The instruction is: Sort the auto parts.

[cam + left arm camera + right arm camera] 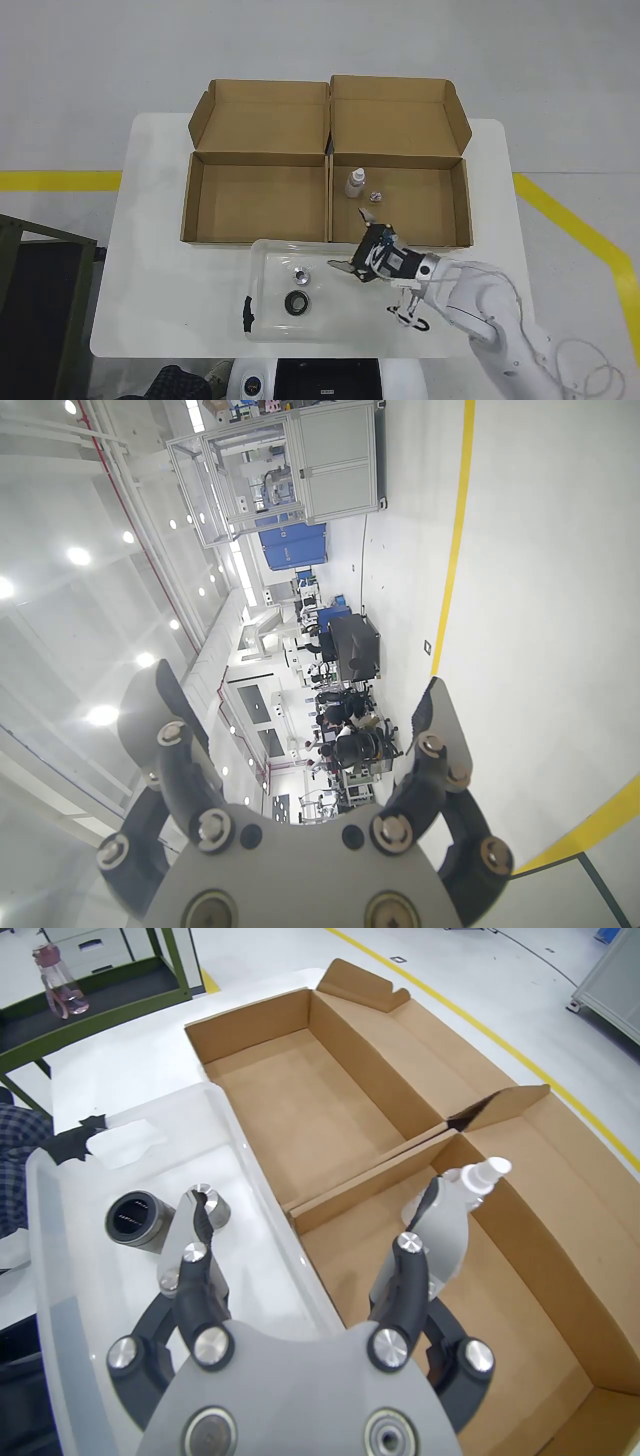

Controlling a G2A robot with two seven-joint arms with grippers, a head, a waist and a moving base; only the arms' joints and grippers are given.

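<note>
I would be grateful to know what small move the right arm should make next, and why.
Probably lower the open, empty right gripper toward the small silver metal cylinder in the clear plastic tray: it lies nearest that gripper, unsorted.

White arm (485, 300), grey gripper (314, 1188), silver screws (214, 1342)

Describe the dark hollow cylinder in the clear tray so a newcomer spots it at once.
Find the clear plastic tray on the white table, on the robot's side of the two cardboard boxes. Two small round parts sit inside it. The cylinder is the dark one with a black hollow bore; its neighbour is shiny silver.
</note>
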